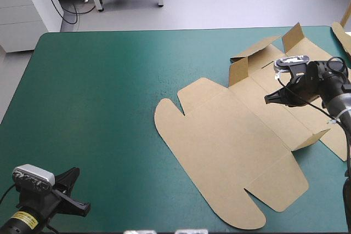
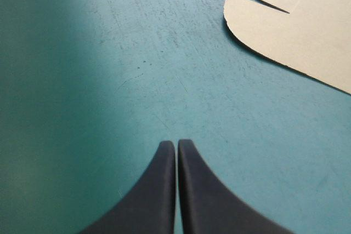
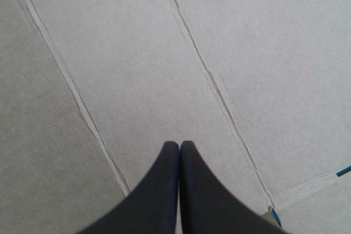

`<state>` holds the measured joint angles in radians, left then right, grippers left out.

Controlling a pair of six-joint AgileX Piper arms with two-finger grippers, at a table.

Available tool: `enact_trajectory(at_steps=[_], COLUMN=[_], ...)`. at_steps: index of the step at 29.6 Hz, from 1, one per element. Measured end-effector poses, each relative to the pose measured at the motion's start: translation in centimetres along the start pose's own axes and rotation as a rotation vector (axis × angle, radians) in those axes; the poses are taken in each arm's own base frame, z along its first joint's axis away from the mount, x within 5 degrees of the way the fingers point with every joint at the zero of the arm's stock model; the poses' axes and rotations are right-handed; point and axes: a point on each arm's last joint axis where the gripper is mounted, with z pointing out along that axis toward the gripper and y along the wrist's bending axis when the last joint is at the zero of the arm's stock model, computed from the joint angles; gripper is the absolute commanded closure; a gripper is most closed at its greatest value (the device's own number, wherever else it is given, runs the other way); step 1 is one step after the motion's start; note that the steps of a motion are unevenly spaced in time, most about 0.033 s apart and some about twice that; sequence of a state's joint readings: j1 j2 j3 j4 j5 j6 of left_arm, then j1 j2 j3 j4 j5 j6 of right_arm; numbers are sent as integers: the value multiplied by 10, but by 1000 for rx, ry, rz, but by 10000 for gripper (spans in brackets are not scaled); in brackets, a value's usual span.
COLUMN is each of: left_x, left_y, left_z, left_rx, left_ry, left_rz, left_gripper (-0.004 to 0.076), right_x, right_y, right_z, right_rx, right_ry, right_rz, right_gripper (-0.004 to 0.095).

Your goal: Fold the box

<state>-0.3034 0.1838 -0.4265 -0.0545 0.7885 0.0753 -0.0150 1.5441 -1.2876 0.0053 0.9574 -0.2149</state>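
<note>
The brown box [image 1: 230, 146] lies as a cut sheet on the right half of the teal-green table, mostly flat, with small flaps [image 1: 255, 56] raised at its far end. My right gripper [image 1: 270, 98] hovers over the sheet's far right part, fingers shut with nothing held; its wrist view shows only board [image 3: 137, 69] with crease lines ahead of the shut fingertips [image 3: 179, 147]. My left gripper [image 1: 77, 190] rests shut at the table's near left corner. Ahead of the left gripper [image 2: 176, 145] is bare cover, and a rounded flap of the box [image 2: 296, 26] lies farther off.
A strip of brown board [image 1: 341, 34] shows at the table's far right edge. White drawers [image 1: 27, 4] and a white frame stand beyond the far edge. The left half of the teal-green cover [image 1: 93, 97] is bare.
</note>
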Motion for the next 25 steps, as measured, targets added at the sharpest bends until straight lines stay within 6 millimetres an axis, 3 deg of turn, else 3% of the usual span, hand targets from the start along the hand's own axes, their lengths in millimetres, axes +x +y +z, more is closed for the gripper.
enact_trajectory(at_steps=[19, 25], left_x=[0, 0], left_y=[0, 0], left_z=[0, 0], left_rx=[0, 0], left_ry=[0, 0], left_rz=[0, 0], left_gripper=[731, 731], right_x=[0, 2], right_y=[0, 0], right_z=[0, -3], right_rx=[4, -2], right_ry=[3, 37], right_rz=[-1, 74], right_gripper=[929, 929])
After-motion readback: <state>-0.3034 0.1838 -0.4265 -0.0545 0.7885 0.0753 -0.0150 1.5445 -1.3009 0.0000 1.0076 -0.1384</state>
